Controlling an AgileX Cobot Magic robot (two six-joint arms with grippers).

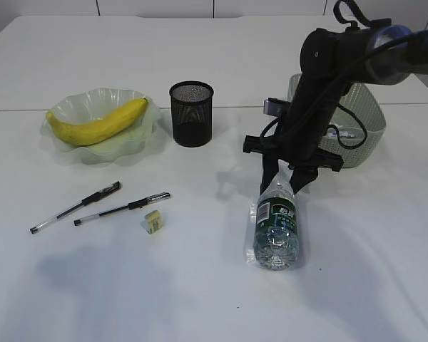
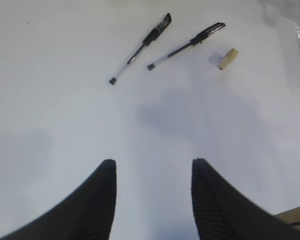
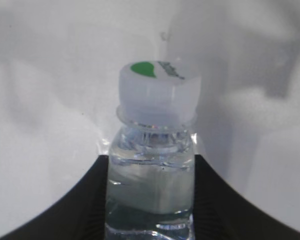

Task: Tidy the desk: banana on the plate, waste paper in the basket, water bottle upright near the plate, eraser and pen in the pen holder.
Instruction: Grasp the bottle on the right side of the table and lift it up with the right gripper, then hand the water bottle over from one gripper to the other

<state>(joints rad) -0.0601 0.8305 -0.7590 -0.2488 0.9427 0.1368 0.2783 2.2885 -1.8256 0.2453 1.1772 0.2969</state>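
Two pens [image 1: 75, 209] with clear barrels and black caps lay at near left on the smooth white desk [image 1: 164, 299], a tiny pale yellow eraser [image 1: 153, 221] block just right of them. Farther back, a curved yellow banana [image 1: 100, 125] rested in the translucent green plate [image 1: 139, 135] with its ruffled rim, beside the black mesh pen holder [image 1: 192, 114]. At far right stood the sage green woven-pattern basket [image 1: 367, 117].

The right gripper [image 3: 151, 195] was clamped on the water bottle [image 1: 277, 226], its ribbed black fingers [image 3: 217, 205] pressed against both sides of the clear shoulder just below the whitish cap [image 3: 157, 90]. The bottle lay on its side at centre right, base toward the near edge, neck in the claw.

The left gripper [image 2: 152, 200] hovered with its fingers apart over bare desk, holding nothing; the pens and eraser lay well beyond it.
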